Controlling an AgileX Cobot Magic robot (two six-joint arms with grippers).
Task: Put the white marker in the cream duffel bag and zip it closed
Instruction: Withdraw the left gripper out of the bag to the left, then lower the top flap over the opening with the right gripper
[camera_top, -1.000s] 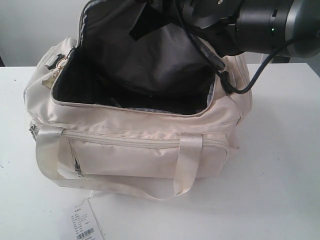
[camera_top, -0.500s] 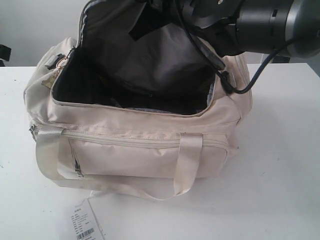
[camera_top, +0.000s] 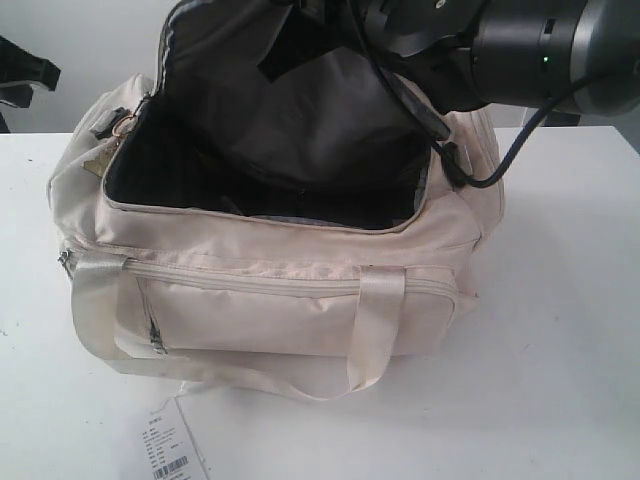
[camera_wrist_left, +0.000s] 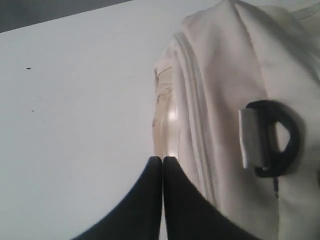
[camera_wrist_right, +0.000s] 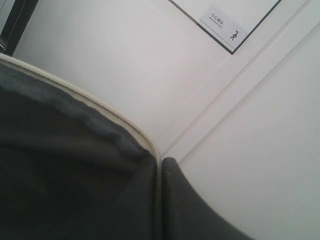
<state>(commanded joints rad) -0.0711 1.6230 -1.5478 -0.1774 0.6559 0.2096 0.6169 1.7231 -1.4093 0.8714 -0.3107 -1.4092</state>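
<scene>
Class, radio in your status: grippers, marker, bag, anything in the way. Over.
Left gripper shut, empty, at end of cream duffel bag. Right gripper shut on its raised flap; bag unzipped. White marker not in sight.

We note cream duffel bag (camera_top: 280, 310), shiny cream strap handles (camera_top: 375, 320), dark grey lining (camera_top: 300, 120), gold zipper charm (camera_top: 102, 160). White table (camera_top: 560, 380). White paper tag (camera_top: 163, 432), black barcode (camera_top: 173, 466). Black robot arm (camera_top: 520, 45), black cable (camera_top: 500, 172).

I see the cream duffel bag (camera_top: 280, 300) on the counter (camera_top: 560, 350), a paper tag (camera_top: 170, 445) before it, my left tool (camera_wrist_left: 162, 165) beside its end.
</scene>
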